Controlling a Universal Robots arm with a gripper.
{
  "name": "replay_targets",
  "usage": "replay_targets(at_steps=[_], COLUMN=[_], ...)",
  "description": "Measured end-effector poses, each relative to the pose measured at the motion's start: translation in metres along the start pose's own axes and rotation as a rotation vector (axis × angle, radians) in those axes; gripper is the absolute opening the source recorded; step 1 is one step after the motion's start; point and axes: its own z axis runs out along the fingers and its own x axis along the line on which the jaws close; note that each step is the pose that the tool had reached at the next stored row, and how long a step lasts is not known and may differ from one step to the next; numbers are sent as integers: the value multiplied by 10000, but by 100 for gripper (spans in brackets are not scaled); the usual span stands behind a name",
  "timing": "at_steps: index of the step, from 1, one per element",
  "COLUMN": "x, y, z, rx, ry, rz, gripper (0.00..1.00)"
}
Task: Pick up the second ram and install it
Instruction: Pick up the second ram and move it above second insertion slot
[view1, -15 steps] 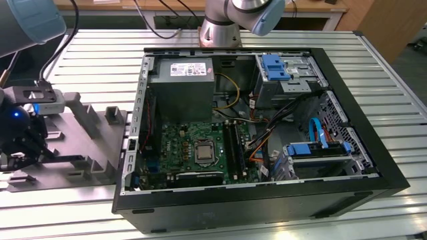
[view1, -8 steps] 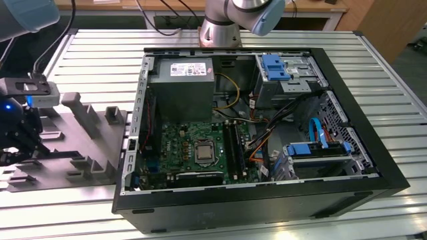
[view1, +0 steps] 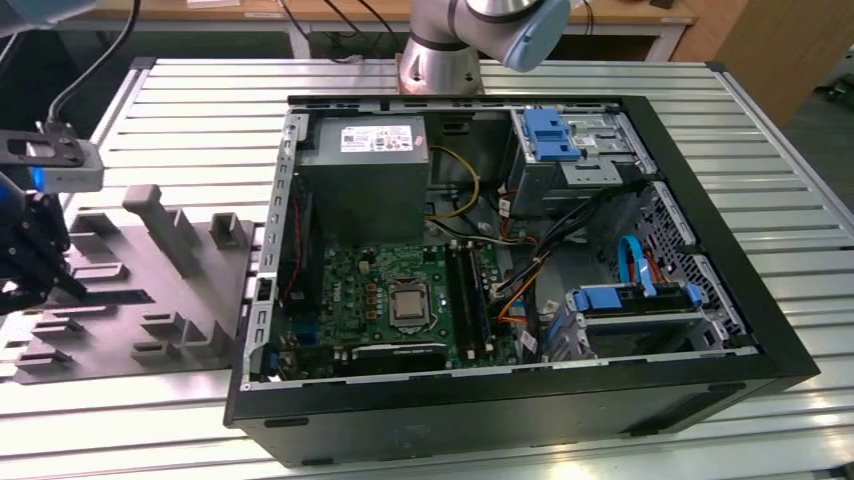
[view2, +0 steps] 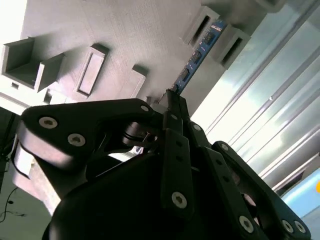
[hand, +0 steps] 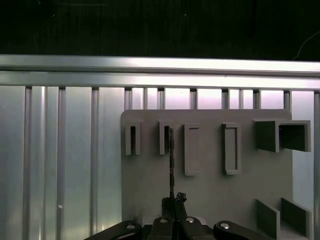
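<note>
Our end effector (hand: 172, 201) is down over the grey fixture (hand: 210, 200) on the slatted worktop (hand: 60, 150). Its fingers look pressed together on the near end of the ram (view2: 200, 52). The ram stands on edge and runs straight ahead from the fingertips. Its far end hangs free above the fixture, so we judge it gripped and already lifted clear.

The hold is what worries us. We have a long, thin board by one end only, so its free end can sag or swing. The board might slip or twist in the fingers. A skewed board would then meet the black slots (view1: 465, 285) badly. Those slots are inside the open case (view1: 534, 410), well away from the end effector on the far side of the fixture. Loose cables lie close beside them and could snag.

The power supply carries a white label (view1: 378, 138), but we cannot make out its print. We see no legible writing on the ram.
</note>
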Motion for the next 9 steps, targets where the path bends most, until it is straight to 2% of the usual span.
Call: replay_targets(at_steps=[9], x=[-16], y=[-1], z=[-348], rx=[1], ry=[0], rz=[-1], gripper=[11])
